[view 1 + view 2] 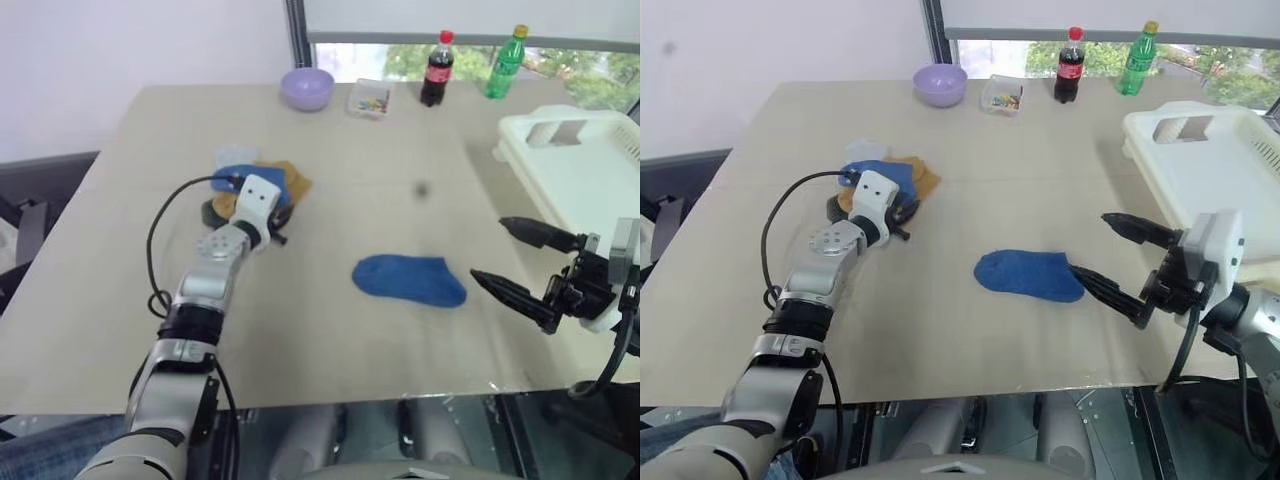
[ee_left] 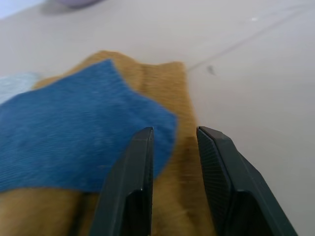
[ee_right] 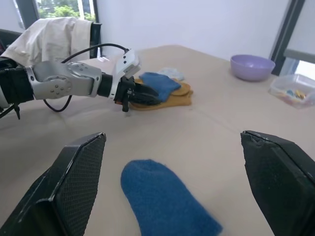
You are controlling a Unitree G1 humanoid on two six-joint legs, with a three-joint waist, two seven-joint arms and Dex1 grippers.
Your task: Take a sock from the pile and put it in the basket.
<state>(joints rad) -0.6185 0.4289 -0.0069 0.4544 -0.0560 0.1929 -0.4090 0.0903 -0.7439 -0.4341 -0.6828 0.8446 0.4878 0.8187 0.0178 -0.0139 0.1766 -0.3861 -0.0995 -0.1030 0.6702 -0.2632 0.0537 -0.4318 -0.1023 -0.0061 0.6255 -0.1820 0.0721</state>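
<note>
Wide-open right hand waits near a blue sock mid-surface, while the narrow, empty left hand at the pile should pinch only blue fabric.

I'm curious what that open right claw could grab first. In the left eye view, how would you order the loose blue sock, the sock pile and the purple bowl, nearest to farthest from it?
From the right gripper:
1. Blue sock, on the table just beside it.
2. Sock pile, across the table by the left gripper.
3. Purple bowl, at the far edge.

Silver-grey arm segments, white wrist housing, black cable, black ribbed pincer fingers.
</note>
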